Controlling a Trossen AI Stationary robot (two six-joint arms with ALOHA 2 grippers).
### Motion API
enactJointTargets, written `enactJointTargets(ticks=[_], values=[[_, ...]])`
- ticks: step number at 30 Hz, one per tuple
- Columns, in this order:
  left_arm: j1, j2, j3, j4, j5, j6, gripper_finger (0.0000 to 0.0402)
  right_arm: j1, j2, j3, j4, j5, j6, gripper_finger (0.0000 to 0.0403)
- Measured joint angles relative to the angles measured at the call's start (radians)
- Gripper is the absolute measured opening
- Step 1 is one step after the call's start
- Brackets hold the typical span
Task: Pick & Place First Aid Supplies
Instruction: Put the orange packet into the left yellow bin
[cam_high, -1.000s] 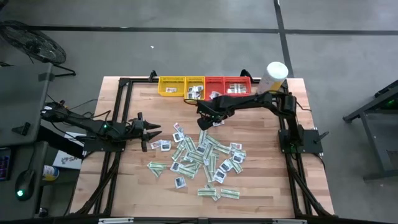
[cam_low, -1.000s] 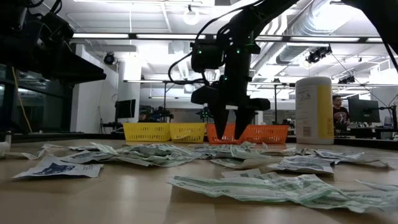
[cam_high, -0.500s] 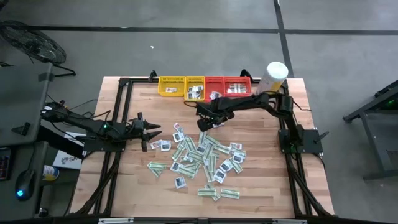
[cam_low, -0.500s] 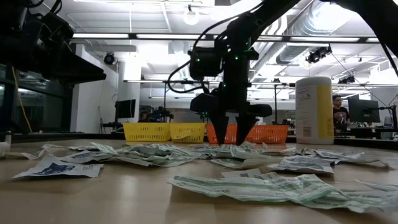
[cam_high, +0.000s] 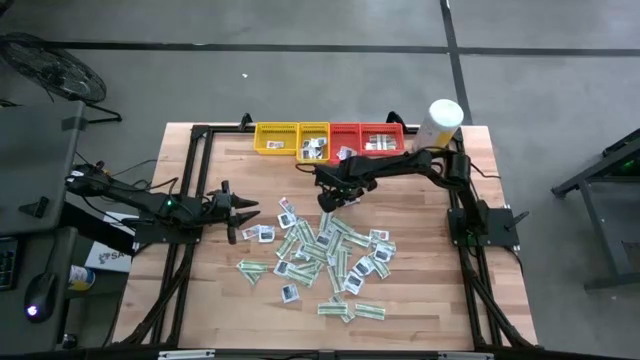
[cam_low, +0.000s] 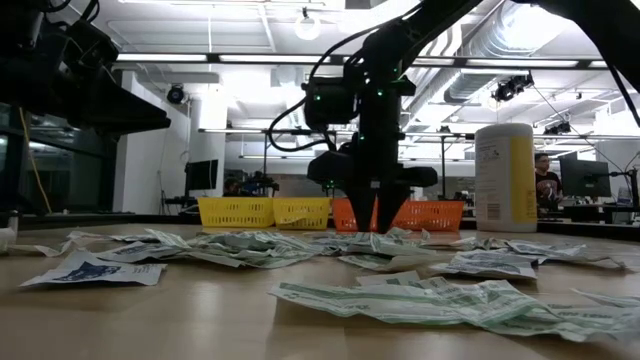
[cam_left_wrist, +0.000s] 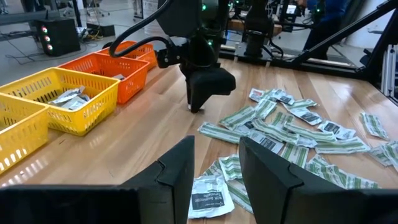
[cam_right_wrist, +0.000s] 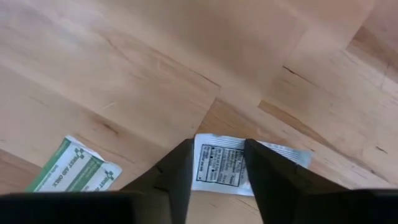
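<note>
The first aid supplies (cam_high: 330, 250) lie scattered flat on the wooden table: green-and-white strips and small white squares. My right gripper (cam_high: 326, 200) points straight down at the pile's far edge, its fingers (cam_low: 377, 228) drawn close over a white packet with black print (cam_right_wrist: 219, 165). That packet lies flat between the two fingers (cam_right_wrist: 180, 168). My left gripper (cam_high: 250, 213) waits open at the table's left, above another white packet (cam_left_wrist: 208, 196), touching nothing. My right gripper comes at the printed white packet from above, pointing down. One finger stands at the packet's short edge (cam_right_wrist: 198, 149) and the other over its middle (cam_right_wrist: 267, 155). The packet lies flat on the table. Whether the fingertips touch it, I cannot tell.
Yellow trays (cam_high: 290, 138) and red trays (cam_high: 375, 137) with a few packets stand in a row at the far edge. A tall white-and-yellow canister (cam_high: 440, 122) stands at their right end. A black frame (cam_high: 195, 180) runs along the table's sides.
My right gripper has sunk toward the table at the pile's far edge, and its fingers have drawn closer together around the white packet. The packet lies where it was.
</note>
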Motion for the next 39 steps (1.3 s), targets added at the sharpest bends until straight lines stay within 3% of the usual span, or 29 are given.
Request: enactJointTargets(ticks=[17,29,39], values=[[0.000,0.000,0.000,0.000,0.001,0.000,0.0127,0.001,-0.050,-0.009,-0.001,-0.034,-0.046,0.0006],[0.000,0.000,0.000,0.000,0.003,0.000,0.0127,0.020,-0.162,-0.008,0.094,-0.116,-0.067,0.0001],[0.000,0.000,0.000,0.036,0.018,0.000,0.0127,0.040,-0.235,-0.006,0.481,-0.261,-0.227,0.0001]])
